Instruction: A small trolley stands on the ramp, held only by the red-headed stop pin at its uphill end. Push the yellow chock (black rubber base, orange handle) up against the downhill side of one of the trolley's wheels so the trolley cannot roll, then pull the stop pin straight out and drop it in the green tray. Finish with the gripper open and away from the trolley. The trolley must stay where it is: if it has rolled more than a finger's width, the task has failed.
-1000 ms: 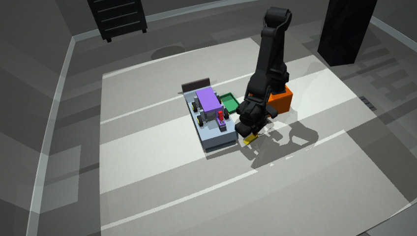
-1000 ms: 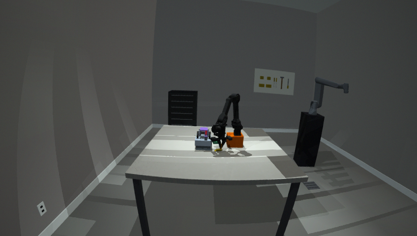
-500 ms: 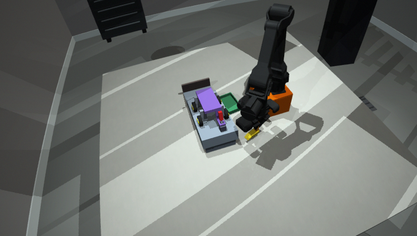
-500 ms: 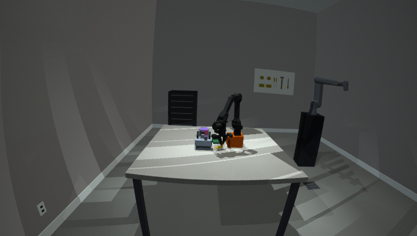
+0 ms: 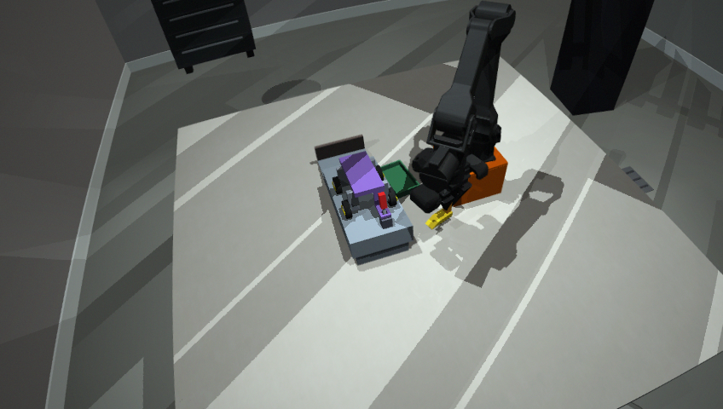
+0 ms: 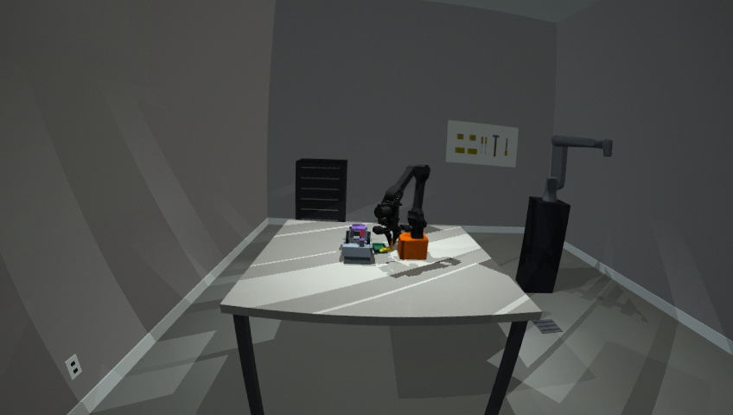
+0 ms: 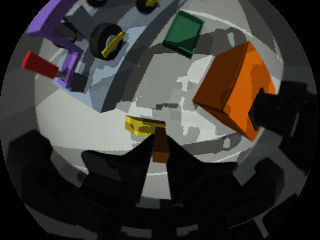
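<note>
My gripper (image 5: 449,206) (image 7: 159,137) is shut on the orange handle of the yellow chock (image 5: 438,218) (image 6: 385,250) (image 7: 142,125). The chock hangs beside the ramp, seemingly a little above the table; its rubber base is hidden. The purple trolley (image 5: 361,172) (image 6: 358,226) (image 7: 47,15) stands on the grey-blue ramp (image 5: 362,233) (image 6: 357,252) (image 7: 100,95). The red-headed stop pin (image 5: 382,199) (image 6: 362,233) (image 7: 40,65) stands in its purple bracket at the trolley's uphill end. The green tray (image 5: 401,177) (image 6: 379,248) (image 7: 184,32) lies beside the ramp and shows no pin inside.
An orange block (image 5: 489,185) (image 6: 412,247) (image 7: 220,75) stands under the arm's base, right of the chock in the top and exterior views. A dark upright board (image 5: 339,147) stands at the ramp's downhill end. The tray lies between the ramp and the orange block.
</note>
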